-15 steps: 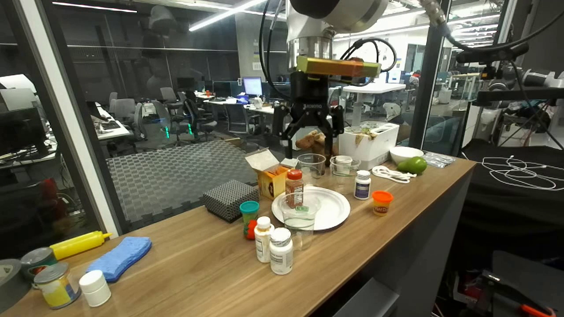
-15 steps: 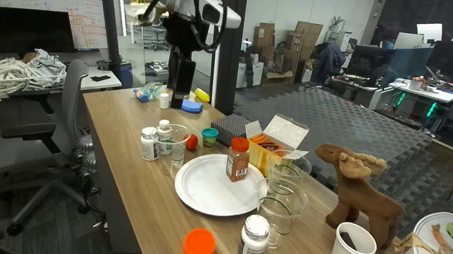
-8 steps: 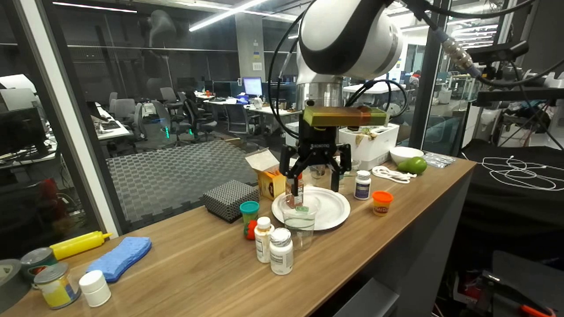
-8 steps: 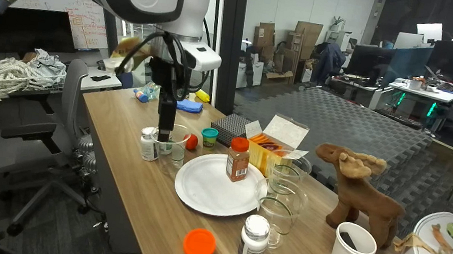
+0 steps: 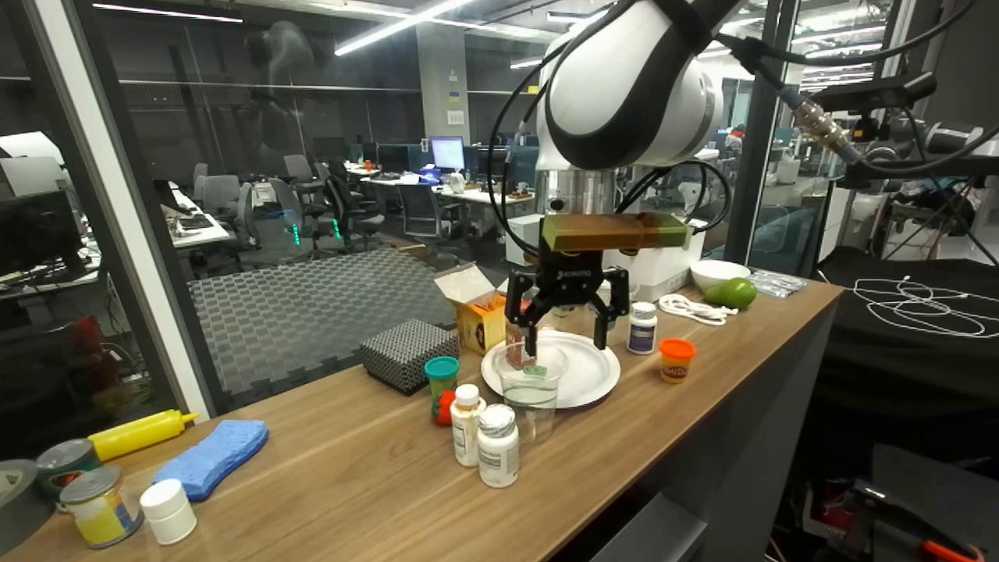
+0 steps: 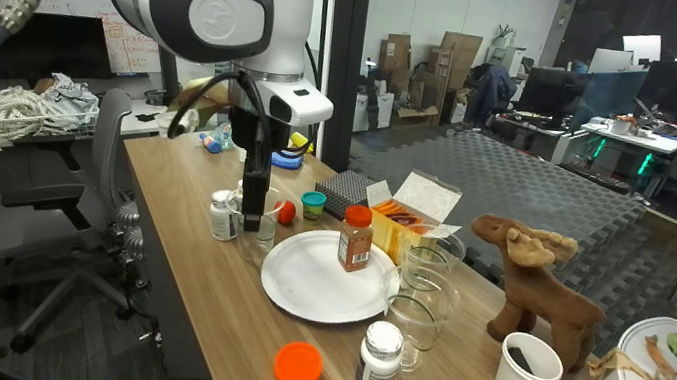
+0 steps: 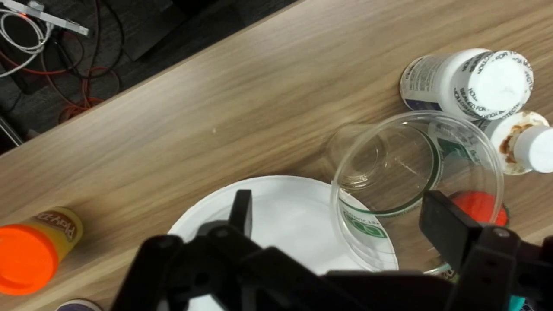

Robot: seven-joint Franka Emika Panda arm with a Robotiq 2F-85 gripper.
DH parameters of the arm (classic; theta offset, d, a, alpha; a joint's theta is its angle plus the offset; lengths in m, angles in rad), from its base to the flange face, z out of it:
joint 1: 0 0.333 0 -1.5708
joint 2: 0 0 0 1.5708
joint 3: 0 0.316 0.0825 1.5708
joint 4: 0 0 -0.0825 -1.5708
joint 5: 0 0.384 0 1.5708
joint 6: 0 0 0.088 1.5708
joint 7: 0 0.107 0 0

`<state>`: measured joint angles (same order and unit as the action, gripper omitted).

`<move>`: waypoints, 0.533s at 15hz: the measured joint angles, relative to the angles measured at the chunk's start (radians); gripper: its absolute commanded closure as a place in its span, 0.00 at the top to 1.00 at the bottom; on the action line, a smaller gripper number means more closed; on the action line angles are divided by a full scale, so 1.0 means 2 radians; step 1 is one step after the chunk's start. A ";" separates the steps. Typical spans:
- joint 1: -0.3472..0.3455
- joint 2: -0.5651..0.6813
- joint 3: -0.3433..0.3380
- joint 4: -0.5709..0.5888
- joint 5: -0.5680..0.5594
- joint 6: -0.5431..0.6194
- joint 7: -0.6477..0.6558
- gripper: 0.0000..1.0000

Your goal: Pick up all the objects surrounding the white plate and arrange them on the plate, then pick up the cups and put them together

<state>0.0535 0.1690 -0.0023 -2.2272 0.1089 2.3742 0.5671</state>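
Tabletop (image 6: 234,313) under round white plate (image 6: 319,289)

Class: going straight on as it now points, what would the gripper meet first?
Likely the clear cup by two white bottles: in the wrist view one finger overlaps its mouth; depth is unclear.

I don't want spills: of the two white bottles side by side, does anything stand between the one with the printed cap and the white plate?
Yes: a clear cup stands between the printed-cap bottle and the white plate, in the wrist view and both exterior views. Lifting over it looks safer than sliding straight.
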 measured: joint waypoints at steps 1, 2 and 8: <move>0.000 0.004 0.000 0.000 0.000 0.001 0.000 1.00; 0.000 0.009 0.000 0.000 0.000 0.002 0.000 1.00; 0.000 0.033 0.000 0.013 0.017 0.007 -0.001 0.58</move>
<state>0.0531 0.2346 -0.0025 -2.2011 0.1437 2.3877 0.5642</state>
